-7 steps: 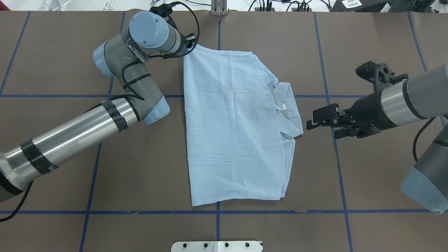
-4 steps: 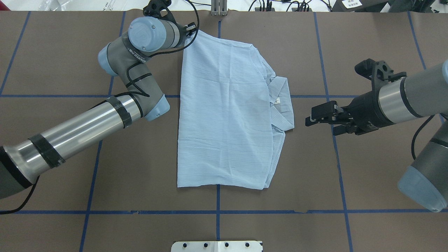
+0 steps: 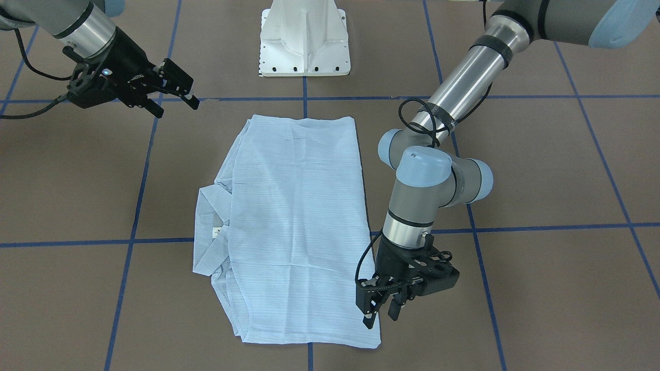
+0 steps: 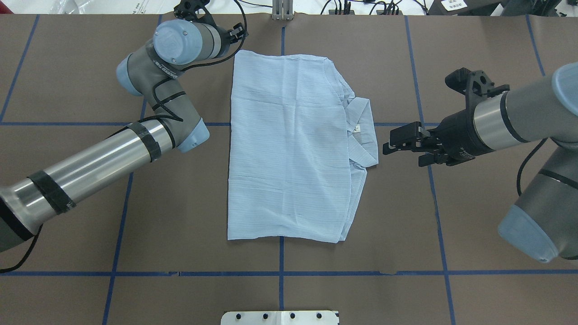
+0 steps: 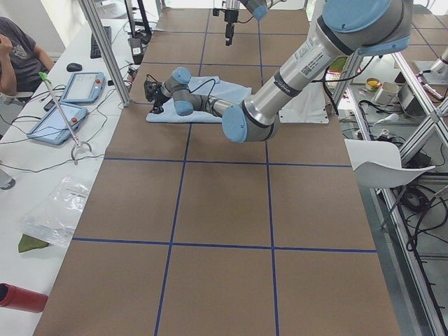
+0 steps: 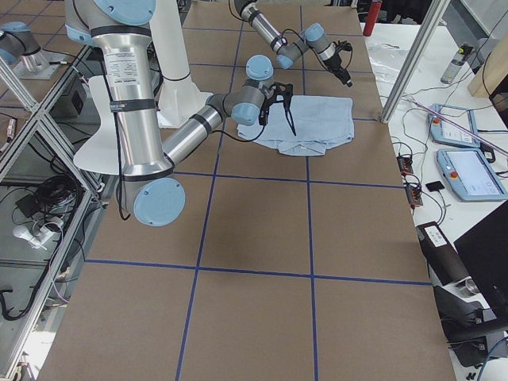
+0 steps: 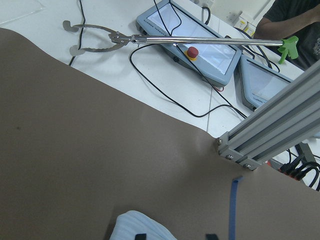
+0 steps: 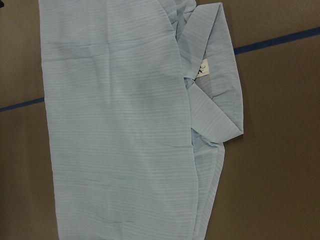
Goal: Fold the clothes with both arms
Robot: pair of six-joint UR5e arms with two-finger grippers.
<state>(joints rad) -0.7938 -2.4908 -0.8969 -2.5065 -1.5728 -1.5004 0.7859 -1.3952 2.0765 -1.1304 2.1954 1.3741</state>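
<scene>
The clothes are one pale blue striped shirt [image 4: 289, 149], folded into a flat rectangle in the middle of the brown table. Its collar [image 4: 363, 135] sticks out on the side of my right arm. My left gripper [image 3: 380, 313] hovers open just above the shirt's far corner, holding nothing. The left wrist view shows that corner [image 7: 142, 225] beside the fingertips. My right gripper [image 4: 399, 153] hangs open and empty a short way off the collar. The right wrist view looks down on the shirt [image 8: 115, 125] and collar [image 8: 220, 100].
Blue tape lines [image 4: 122, 216] divide the table into squares. The white pedestal base [image 3: 304, 41] stands at the robot's edge. Beyond the far edge are an aluminium post [image 7: 270, 135], control tablets [image 7: 200, 45], cables and a seated person [image 5: 21, 56].
The left gripper dragged the shirt's far corner farther away and leftward, shifting the whole shirt, then let go of it. The right gripper crept toward the collar.
</scene>
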